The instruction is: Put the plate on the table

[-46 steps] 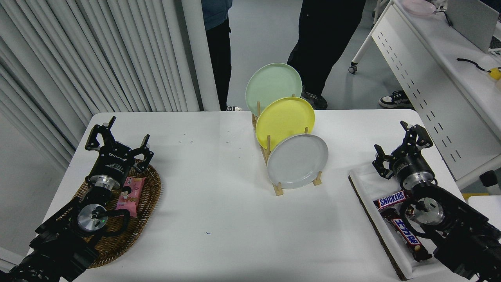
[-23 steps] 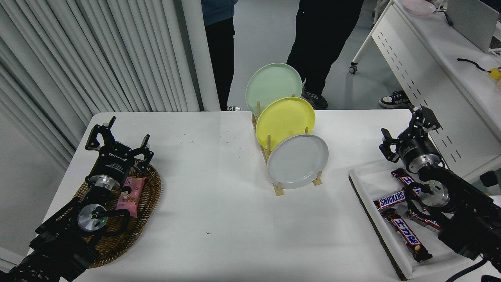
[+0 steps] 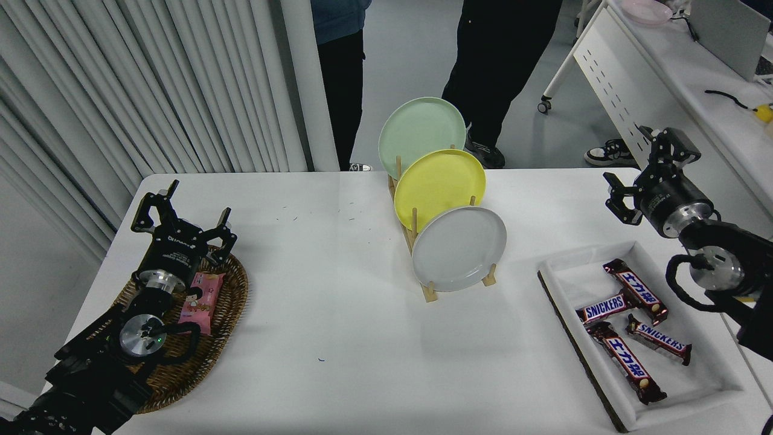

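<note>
Right gripper (image 3: 643,175) raised over the table's (image 3: 338,314) right edge, fingers spread and pinching nothing. Grey plate (image 3: 459,248) upright in the front slot of the wooden rack (image 3: 430,289), well left of those fingertips, before the yellow plate (image 3: 439,184). Left gripper (image 3: 181,208) parked over the wicker basket (image 3: 181,356), fingers spread.

A yellow plate (image 3: 439,184) and a pale green plate (image 3: 421,134) stand in a wooden rack (image 3: 430,290). Four chocolate bars (image 3: 628,329) lie in a white tray (image 3: 567,266).

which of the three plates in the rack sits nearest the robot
The light-grey plate, standing upright in the front slot of the wooden rack; the yellow plate and pale green plate stand behind it.
</note>
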{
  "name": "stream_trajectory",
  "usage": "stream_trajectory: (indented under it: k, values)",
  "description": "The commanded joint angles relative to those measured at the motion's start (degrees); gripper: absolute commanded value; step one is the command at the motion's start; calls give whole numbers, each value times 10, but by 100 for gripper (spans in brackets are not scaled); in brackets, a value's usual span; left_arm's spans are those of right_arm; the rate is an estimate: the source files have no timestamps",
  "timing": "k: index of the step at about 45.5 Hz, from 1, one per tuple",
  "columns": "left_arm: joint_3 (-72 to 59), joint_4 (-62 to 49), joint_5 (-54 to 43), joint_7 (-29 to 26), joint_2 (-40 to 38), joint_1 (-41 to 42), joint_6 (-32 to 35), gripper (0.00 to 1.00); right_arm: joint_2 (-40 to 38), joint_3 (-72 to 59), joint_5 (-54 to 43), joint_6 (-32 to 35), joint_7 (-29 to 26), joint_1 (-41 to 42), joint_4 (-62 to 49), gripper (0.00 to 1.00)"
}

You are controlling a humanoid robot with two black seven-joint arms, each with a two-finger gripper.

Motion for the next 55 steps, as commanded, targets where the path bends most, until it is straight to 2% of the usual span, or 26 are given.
stream_trajectory:
  k: [1,10,22,27,37,44,48,55]
  values:
    - [0,0,0,0,0,0,0,100,-49,-123,16,7,0,57,52,100]
    - [0,0,0,0,0,0,0,100,-79,-218,18,17,0,113,119,100]
    - [0,0,0,0,0,0,0,100,-78,-223,22,40,-8,122,155,100]
    - [0,-1,0,0,0,0,0,100,-78,-223,23,40,-44,122,166,100]
    - [0,0,0,0,0,0,0,100,-87,-223,21,30,-170,155,202,100]
    - [0,0,0,0,0,0,0,100,-86,-214,24,8,-180,164,207,100]
    - [0,-1,0,0,0,0,0,100,-52,-210,30,-15,-181,168,203,100]
    - [0,-1,0,0,0,0,0,100,-8,-211,104,-58,-181,177,203,100]
